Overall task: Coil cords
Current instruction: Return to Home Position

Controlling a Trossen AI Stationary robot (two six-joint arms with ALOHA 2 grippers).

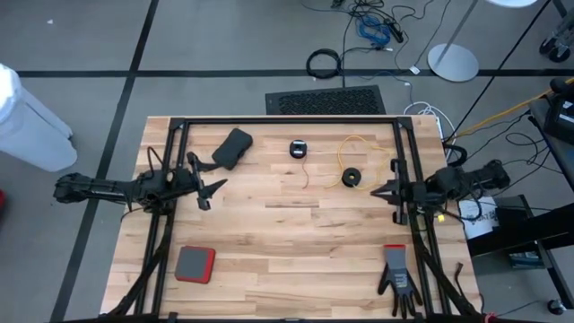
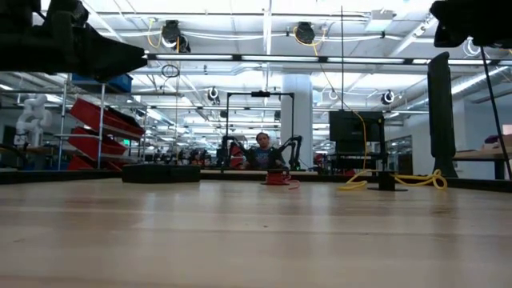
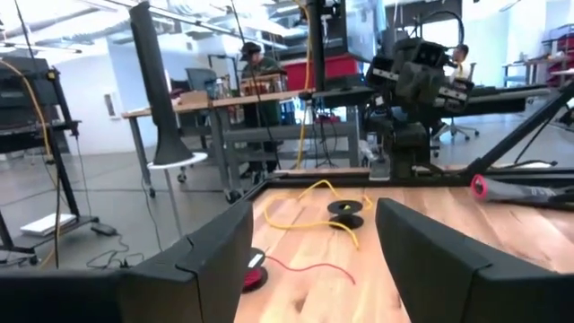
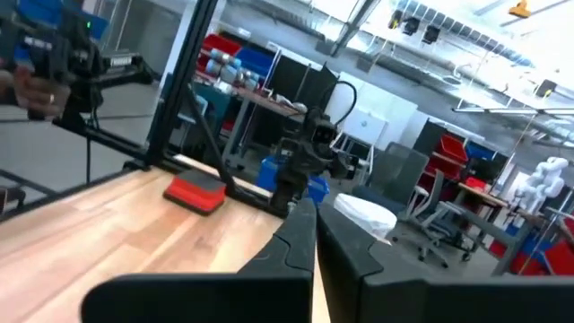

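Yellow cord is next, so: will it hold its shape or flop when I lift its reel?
Probably floppy: the yellow cord lies in loose, uneven loops by its reel, so the slack would likely trail and drag. The reel looks small and lies flat, so it is likely light and unlikely to roll. The thin wire may slip out of a pinch.

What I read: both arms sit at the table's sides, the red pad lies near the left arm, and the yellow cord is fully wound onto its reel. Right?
Not quite. The yellow cord is not wound. It lies in loose loops on the table around its black reel, as the high view shows. The rest of your reading holds.
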